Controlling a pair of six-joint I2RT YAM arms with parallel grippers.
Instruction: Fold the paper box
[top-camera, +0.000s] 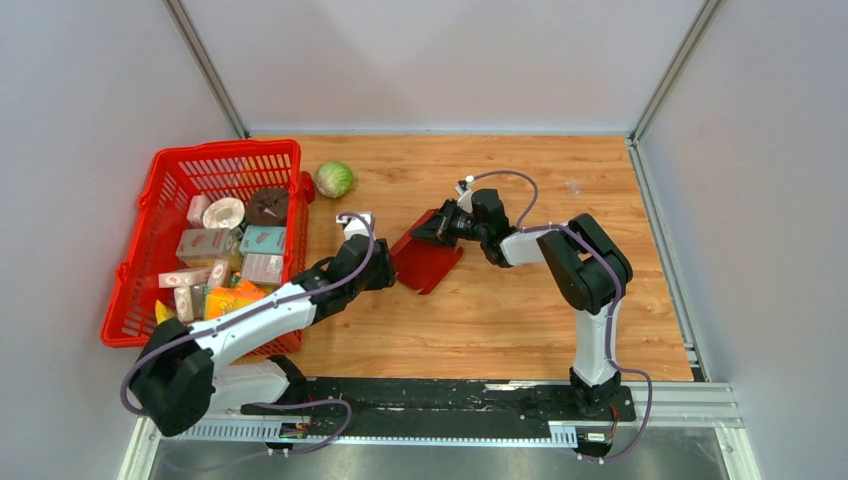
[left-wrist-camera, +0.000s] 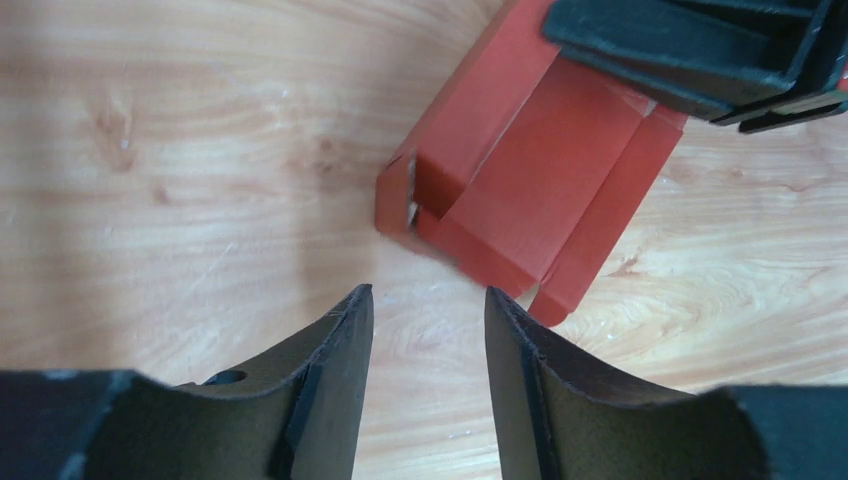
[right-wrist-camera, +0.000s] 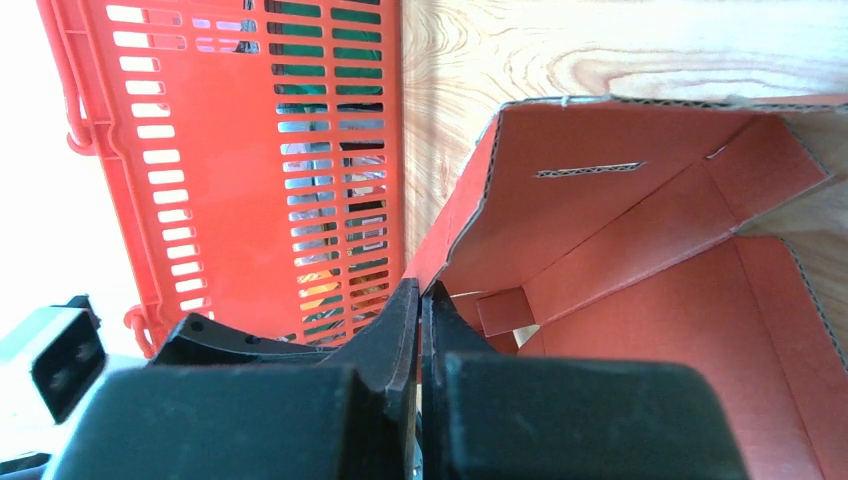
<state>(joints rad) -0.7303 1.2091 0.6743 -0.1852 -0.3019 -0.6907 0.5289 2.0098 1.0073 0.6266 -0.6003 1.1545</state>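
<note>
Over on the left sits a red mesh basket (top-camera: 225, 148) stuffed with small cartons, and just beyond its far corner a green cabbage (top-camera: 334, 179), both off to the side of the job. Next along, the left gripper (left-wrist-camera: 428, 305) hangs low over the wooden table (top-camera: 500, 320) with its fingers parted. Bare wood shows between them and they hold nothing, and their tips point at the near corner of the paper box (left-wrist-camera: 530, 190), close to it but not touching.

The box lies mid-table between the two arms, and I'd call it partly built. One long wall stands up from the base, a shorter end wall meets it at the near corner, and a small tab is turned inside there. The far side is less advanced: a panel and a narrow strip along that edge lie flat or nearly flat on the wood, and the top is wide open.

On the right, the right gripper (right-wrist-camera: 420, 295) has its fingers pressed together, and the raised wall's edge runs straight into the seam between them, so it looks pinched on the cardboard, steadying it. What's left, by my reckoning, is raising the remaining walls, locking the corners and closing the flaps — a good half of the work.
</note>
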